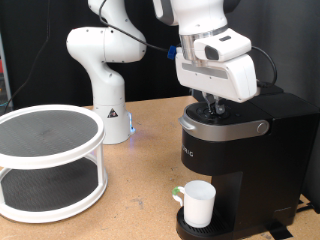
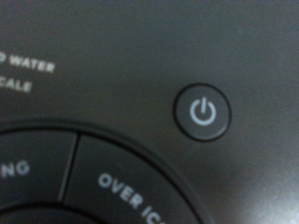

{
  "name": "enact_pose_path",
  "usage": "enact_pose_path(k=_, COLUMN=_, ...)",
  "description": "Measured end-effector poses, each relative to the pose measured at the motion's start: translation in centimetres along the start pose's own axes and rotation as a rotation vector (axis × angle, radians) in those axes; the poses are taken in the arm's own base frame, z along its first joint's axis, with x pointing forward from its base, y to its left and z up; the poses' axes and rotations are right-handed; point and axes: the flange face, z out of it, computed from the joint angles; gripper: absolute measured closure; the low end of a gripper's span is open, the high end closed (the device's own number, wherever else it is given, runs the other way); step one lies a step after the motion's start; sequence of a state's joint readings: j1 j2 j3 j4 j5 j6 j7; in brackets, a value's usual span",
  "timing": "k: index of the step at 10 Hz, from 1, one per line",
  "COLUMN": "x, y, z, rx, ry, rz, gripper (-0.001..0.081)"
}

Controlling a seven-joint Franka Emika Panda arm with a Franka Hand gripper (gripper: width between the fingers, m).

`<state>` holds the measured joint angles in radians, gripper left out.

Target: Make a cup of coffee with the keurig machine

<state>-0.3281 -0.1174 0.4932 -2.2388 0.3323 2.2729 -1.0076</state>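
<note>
**Gripper down on top of the coffee machine**

The gripper sits low over the top of the keurig machine, at the exterior view's right, its dark fingers right at the lid; how far apart they stand cannot be told. The wrist view shows only the black top panel close up, with a round power button and part of a ring of buttons. The cup stands on the drip tray under the spout. A white two-tier rack stands at the left.
</note>
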Motion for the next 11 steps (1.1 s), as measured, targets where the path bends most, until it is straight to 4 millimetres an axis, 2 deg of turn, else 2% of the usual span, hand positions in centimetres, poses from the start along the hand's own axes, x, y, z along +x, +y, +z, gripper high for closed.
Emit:
enact_pose_path(k=8, x=0.44, y=-0.45, z=0.17, rx=-0.024, ry=-0.073, rz=0.016, gripper=0.0804)
enact_pose_path(k=11, x=0.82, y=0.17, z=0.28, rx=0.031, ry=-0.133, rz=0.072, gripper=0.0804)
